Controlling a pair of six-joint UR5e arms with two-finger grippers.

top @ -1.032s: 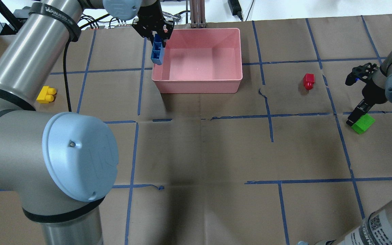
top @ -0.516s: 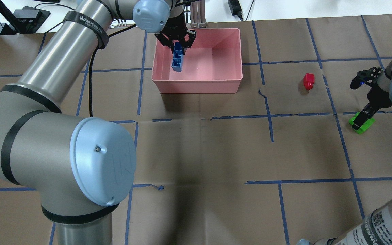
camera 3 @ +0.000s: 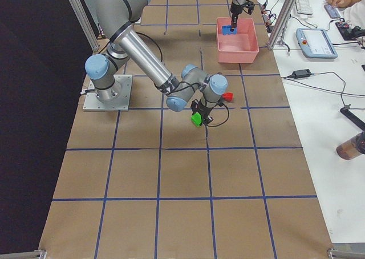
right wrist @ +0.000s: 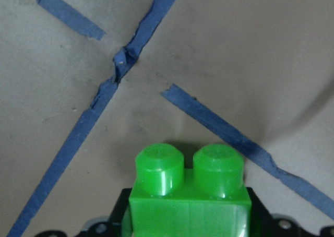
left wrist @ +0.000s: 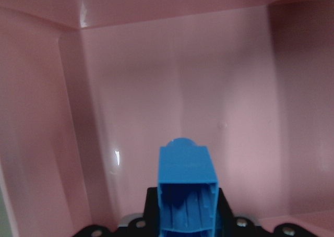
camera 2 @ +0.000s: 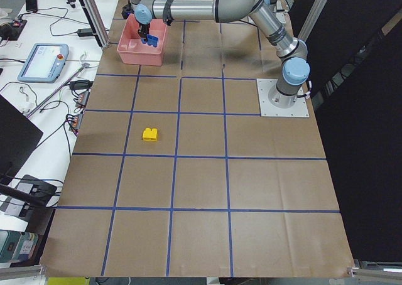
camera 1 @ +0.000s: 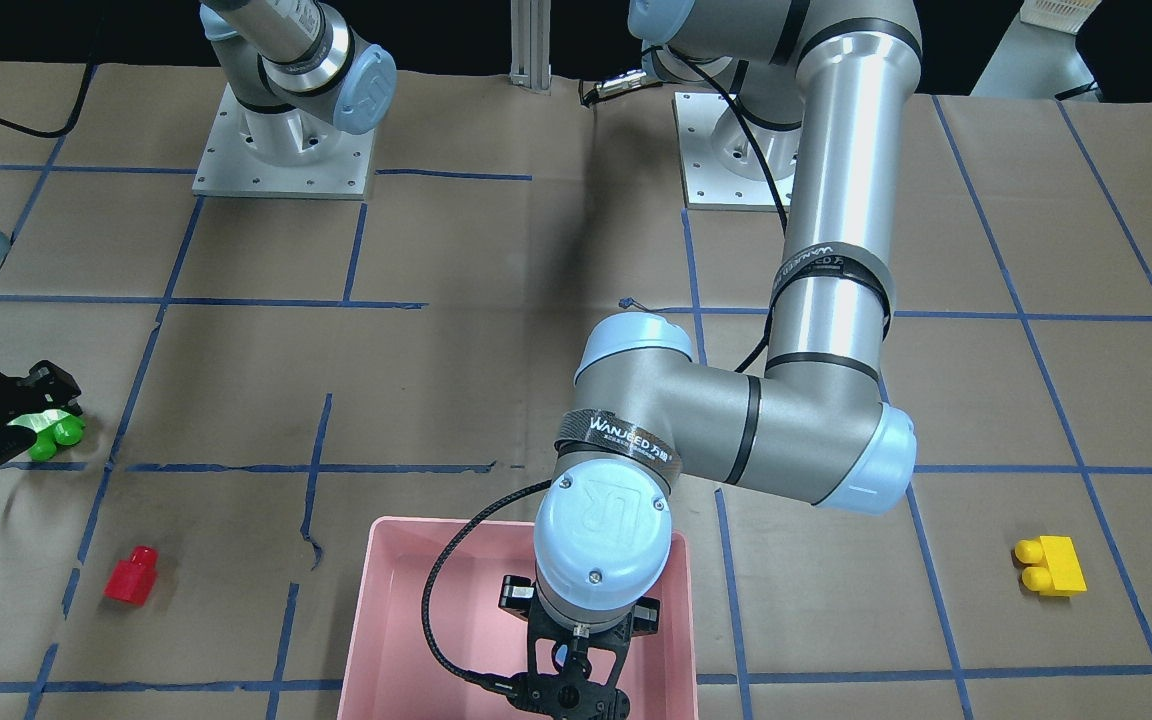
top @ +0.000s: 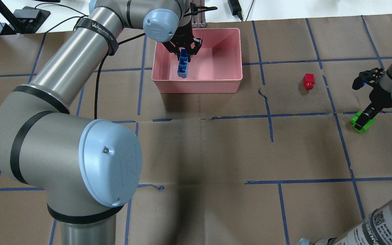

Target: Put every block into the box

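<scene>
The long blue hollow brick (top: pixel 182 66) hangs level inside the pink box (top: pixel 196 81), clamped by the left gripper (top: pixel 183 53); whether it touches the floor is unclear. There are four bricks and one box. To the robot's right of the box the red brick (top: pixel 308 81) lies loose. Farther out the right gripper (top: pixel 366 117) pinches the green two-stud brick (top: pixel 359 127). The yellow brick (camera 1: pixel 1051 565), left of the box, is hidden overhead by the left arm (top: pixel 63 64).

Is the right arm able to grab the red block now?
Probably not yet: the right gripper is shut on the green block. Nothing stands between it and the red block, though.
</scene>
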